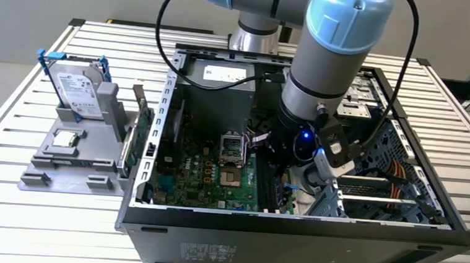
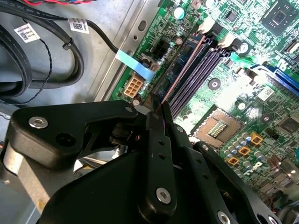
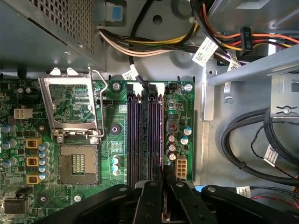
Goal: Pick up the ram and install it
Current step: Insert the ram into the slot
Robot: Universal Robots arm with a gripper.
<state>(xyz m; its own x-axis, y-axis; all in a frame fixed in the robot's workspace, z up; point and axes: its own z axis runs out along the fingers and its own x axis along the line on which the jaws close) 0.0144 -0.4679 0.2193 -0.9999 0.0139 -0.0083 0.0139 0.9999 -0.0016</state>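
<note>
Ram (image 2: 183,69): thin, flat, straight-edged board.

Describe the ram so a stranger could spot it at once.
Inside the open computer case, find the green motherboard and the long dark slots beside its processor socket. The ram is the thin stick seen edge-on along the side of those slots farthest from the socket; unlike the empty slots, it is pinched between the gripper's black fingers.

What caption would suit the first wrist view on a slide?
Black robot hand holding the thin ram stick edge-on at the dark memory slots of the green motherboard.
</note>
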